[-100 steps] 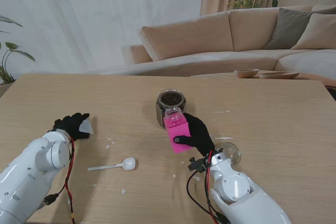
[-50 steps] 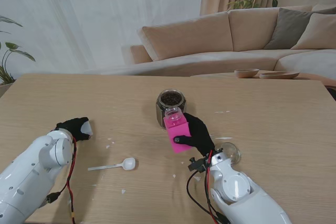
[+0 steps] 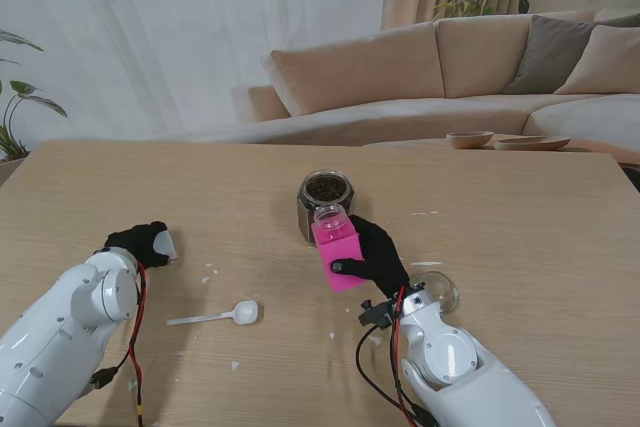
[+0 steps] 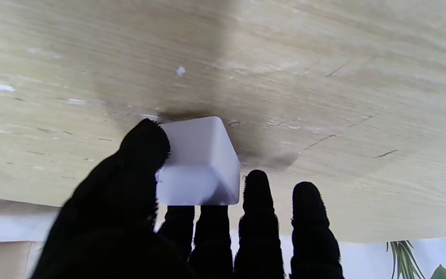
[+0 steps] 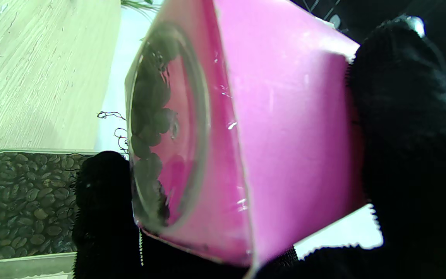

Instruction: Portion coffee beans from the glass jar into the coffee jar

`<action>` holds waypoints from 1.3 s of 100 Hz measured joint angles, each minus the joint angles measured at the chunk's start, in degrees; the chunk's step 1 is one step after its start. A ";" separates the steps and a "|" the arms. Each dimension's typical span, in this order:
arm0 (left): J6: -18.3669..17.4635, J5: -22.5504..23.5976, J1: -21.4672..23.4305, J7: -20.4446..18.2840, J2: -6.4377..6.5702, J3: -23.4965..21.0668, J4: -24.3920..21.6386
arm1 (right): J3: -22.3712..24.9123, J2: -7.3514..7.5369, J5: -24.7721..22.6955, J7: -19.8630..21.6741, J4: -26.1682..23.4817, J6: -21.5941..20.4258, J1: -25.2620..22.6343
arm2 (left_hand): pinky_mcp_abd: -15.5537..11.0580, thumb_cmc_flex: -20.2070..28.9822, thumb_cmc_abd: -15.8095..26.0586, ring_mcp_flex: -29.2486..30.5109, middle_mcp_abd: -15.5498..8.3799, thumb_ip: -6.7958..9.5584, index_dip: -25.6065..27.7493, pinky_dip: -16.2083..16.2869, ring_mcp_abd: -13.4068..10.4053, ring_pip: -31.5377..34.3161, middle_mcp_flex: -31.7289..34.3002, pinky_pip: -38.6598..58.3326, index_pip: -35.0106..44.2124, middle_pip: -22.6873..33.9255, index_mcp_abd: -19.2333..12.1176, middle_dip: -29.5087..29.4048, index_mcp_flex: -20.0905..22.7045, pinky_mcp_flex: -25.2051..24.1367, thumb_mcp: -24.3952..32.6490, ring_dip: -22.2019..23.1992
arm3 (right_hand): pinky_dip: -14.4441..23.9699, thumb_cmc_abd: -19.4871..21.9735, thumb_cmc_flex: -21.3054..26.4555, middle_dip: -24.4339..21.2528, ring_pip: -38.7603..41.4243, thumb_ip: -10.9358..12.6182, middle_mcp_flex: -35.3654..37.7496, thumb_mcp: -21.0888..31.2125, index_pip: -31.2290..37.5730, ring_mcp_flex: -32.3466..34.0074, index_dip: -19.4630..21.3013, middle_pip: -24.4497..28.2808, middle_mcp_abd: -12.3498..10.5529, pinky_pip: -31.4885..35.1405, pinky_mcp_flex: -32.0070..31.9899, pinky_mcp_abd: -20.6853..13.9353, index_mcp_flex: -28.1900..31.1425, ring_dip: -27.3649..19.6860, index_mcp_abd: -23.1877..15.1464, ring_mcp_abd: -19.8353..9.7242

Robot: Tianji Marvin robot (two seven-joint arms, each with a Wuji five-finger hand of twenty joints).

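My right hand (image 3: 375,255) is wrapped around the pink coffee jar (image 3: 337,249), tilted, its clear mouth toward the glass jar (image 3: 325,199) of beans just beyond my fingers. In the right wrist view some beans lie inside the pink jar's neck (image 5: 149,128), and the glass jar's bean surface (image 5: 18,201) shows right beside a fingertip (image 5: 103,182). My left hand (image 3: 138,243) pinches a small white cap (image 4: 199,162) between thumb and fingers, with the cap's far corner touching the table (image 3: 520,217). A white spoon (image 3: 215,316) lies between my two hands, nearer to me, and a clear lid (image 3: 438,290) sits just behind my right wrist. Open table surrounds both hands on every side; its edges are well away. I can read no label or writing anywhere.
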 measured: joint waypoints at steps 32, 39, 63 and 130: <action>-6.68 -2.15 6.75 0.71 -0.57 -6.57 -8.84 | -0.25 0.00 -0.43 -0.02 0.27 -0.04 0.18 | 0.06 -0.03 -0.70 0.64 1.06 -0.12 -1.19 -0.95 0.56 1.27 1.61 5.02 0.02 0.07 0.82 0.01 1.77 -0.08 0.02 0.01 | 0.00 0.00 0.00 0.00 0.00 0.00 0.00 0.00 0.00 0.00 0.00 0.00 0.00 0.00 0.00 0.00 0.00 0.00 0.00 0.00; -8.56 -4.24 8.38 0.59 -0.66 -8.11 -11.06 | -0.28 0.00 -1.06 -0.20 0.36 -0.05 0.21 | 0.11 -0.03 -0.70 0.64 1.08 -0.12 -1.21 -0.95 0.64 1.27 1.63 5.56 0.02 0.07 0.85 0.01 1.80 -0.08 0.02 0.01 | 0.00 0.00 0.00 0.00 0.00 0.00 0.00 0.00 0.00 0.00 0.00 0.00 0.00 0.00 0.00 0.00 0.00 0.00 0.00 0.00; -14.83 -14.87 13.83 -2.36 -0.84 -12.81 -19.19 | -1.34 0.00 -5.59 -2.77 1.09 -0.52 0.77 | 1.11 -0.15 -1.38 1.70 1.79 -0.65 -1.31 -0.99 1.61 1.85 2.80 6.44 0.51 0.10 1.56 0.01 2.86 -0.08 0.02 0.01 | 0.00 0.00 0.00 0.00 0.00 0.00 0.00 0.00 0.00 0.00 0.00 0.00 0.00 0.00 -0.02 0.00 0.00 0.00 0.00 0.00; -21.24 -44.62 20.88 -13.02 -0.44 -18.04 -34.50 | -6.37 0.20 -12.63 -2.04 3.45 -0.66 5.98 | 1.49 -0.15 -2.58 2.50 3.39 -0.66 -2.20 -1.69 2.44 1.80 4.88 7.30 0.65 0.09 2.95 -0.11 4.81 -0.08 0.03 0.01 | 0.00 0.00 0.00 0.00 0.00 0.00 0.00 0.00 0.00 0.00 0.00 0.00 0.00 0.00 0.00 0.00 0.00 0.00 0.00 0.00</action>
